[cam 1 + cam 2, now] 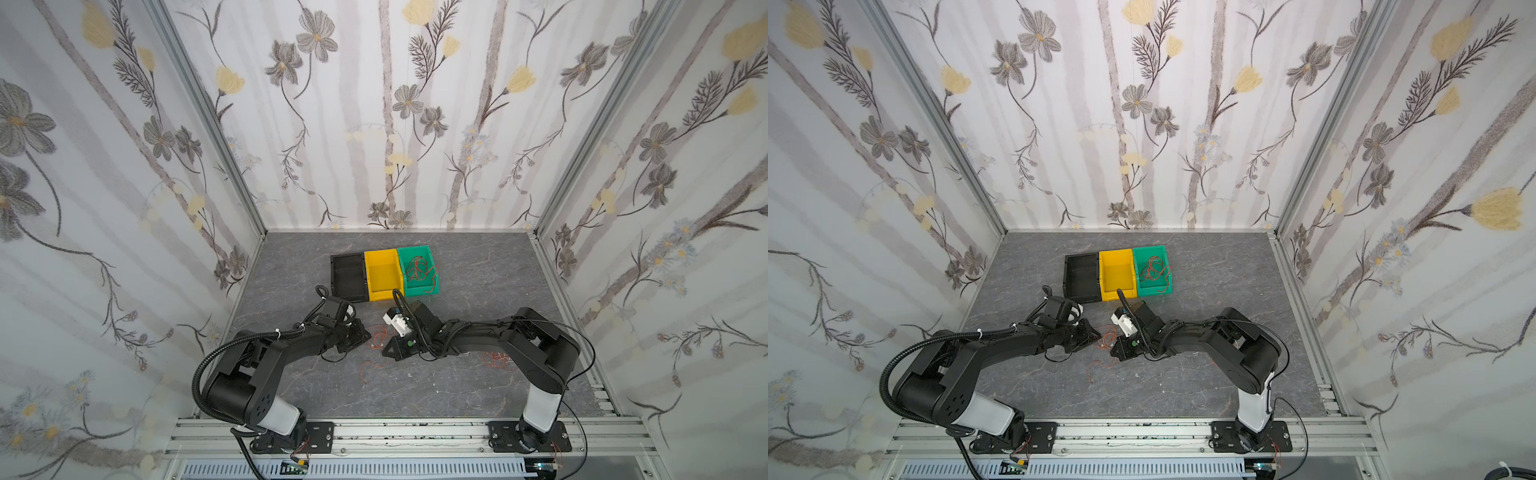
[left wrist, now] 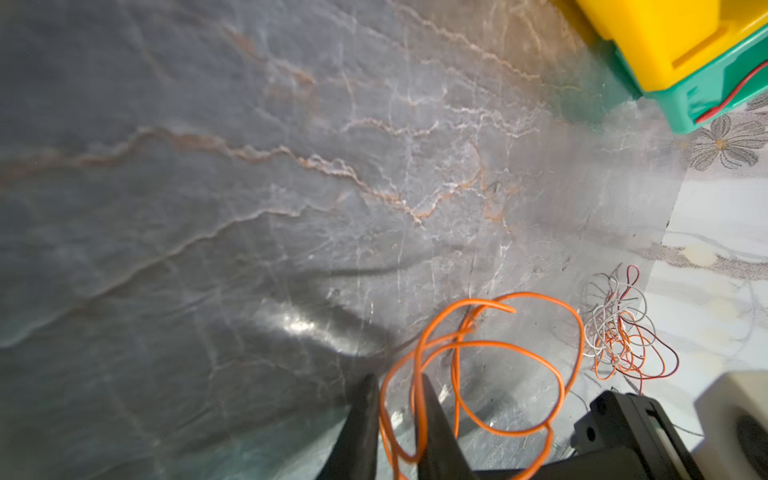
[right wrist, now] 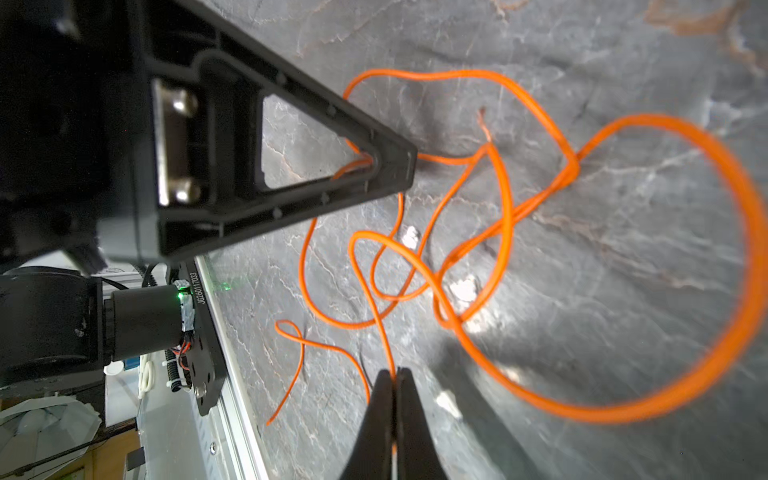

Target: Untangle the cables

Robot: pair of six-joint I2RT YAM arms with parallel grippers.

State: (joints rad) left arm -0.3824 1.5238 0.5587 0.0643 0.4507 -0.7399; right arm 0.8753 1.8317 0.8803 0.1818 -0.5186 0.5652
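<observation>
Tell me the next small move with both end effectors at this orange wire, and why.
Probably close the left end effector fully first. The right end effector is shut on the thin orange wire, but a gap shows between the left fingers around its strands, so that grip looks unsure; pulling apart now might let them slip.

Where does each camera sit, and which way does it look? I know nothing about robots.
Top views: high above the front edge, looking down; both top views show the table, left arm, right arm, bins.
Left wrist: on the left arm, looking past the left hand at the orange cable.
Right wrist: on the right arm, looking past the right hand, shut on that cable; left hand visible.
Shared: both wrist views show the orange cable.
</observation>
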